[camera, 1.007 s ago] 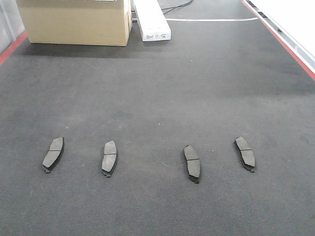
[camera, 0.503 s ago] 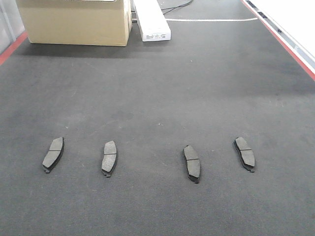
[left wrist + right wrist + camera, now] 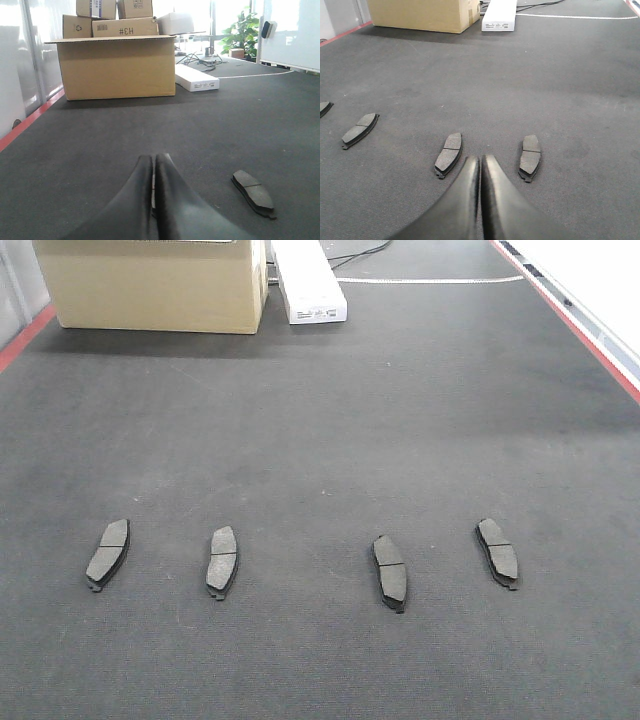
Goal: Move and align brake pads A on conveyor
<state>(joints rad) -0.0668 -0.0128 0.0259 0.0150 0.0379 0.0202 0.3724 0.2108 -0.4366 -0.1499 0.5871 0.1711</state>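
Brake pads A (image 3: 222, 560) lengthwise, outer pair splayed

- The front camera sits high and looks down and forward along the conveyor (image 3: 330, 420). It sees all four brake pads (image 3: 222, 560) in a row near the close edge, and a cardboard box (image 3: 150, 285) at the far left corner.
- The left wrist camera sits very low, close to the belt, and looks toward the far edge. The left gripper (image 3: 153, 160) fills the bottom. It shares the box (image 3: 117, 67) and two pads, one mostly hidden behind the gripper, with the front view.
- The right wrist camera sits a bit higher behind the right gripper (image 3: 480, 161), looking the same way. It shares the pads (image 3: 448, 154) and the white box (image 3: 500, 14) with the front view.
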